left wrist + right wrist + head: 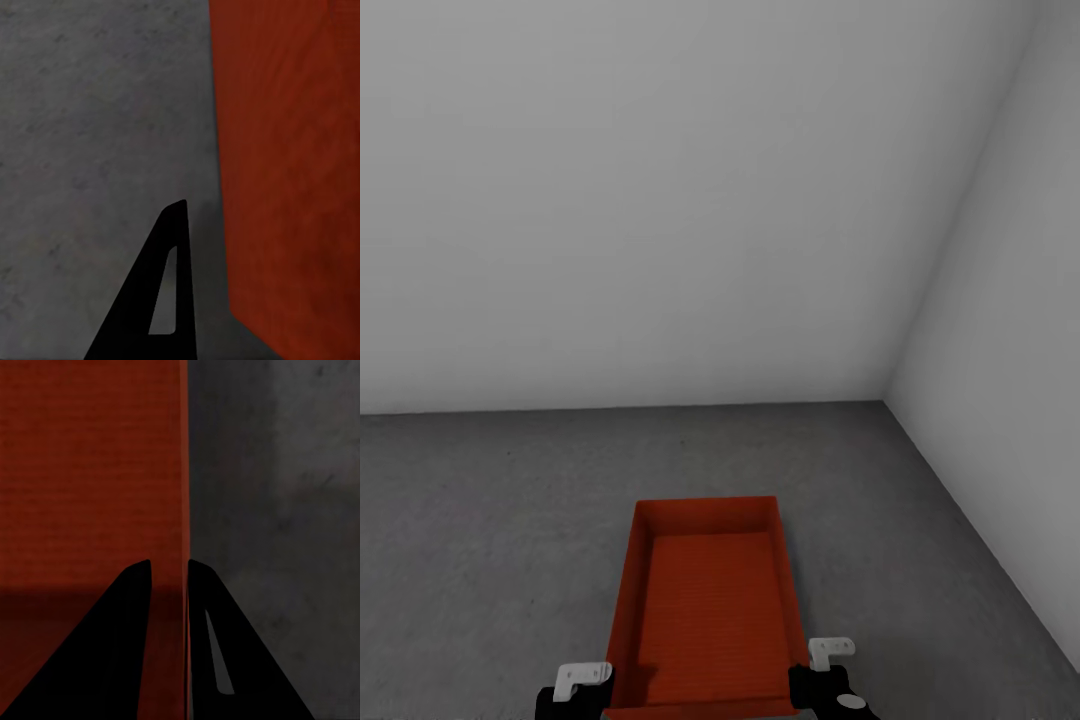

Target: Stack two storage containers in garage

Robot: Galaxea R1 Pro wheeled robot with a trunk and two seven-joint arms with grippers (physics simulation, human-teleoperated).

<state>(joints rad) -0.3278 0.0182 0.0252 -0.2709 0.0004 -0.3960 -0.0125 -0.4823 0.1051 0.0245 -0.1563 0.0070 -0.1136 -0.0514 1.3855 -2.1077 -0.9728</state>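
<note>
One orange-red storage container [710,610] lies lengthwise in front of me over the dark grey concrete floor [500,500] of the garage. Whether it rests on the floor or hangs just above it, I cannot tell. My right gripper [825,688] is shut on its right wall. In the right wrist view its two black fingers straddle the thin rim [169,564], with the ribbed bottom [90,472] to one side. My left gripper [575,690] sits at the left wall [292,172]. One black finger [150,300] shows outside it with a strip of floor between; the other finger is hidden.
Plain pale grey walls meet in a corner [885,400] ahead on the right, and the right wall [1010,400] runs close along that side. Bare concrete [480,600] stretches to the left of the container and ahead of it.
</note>
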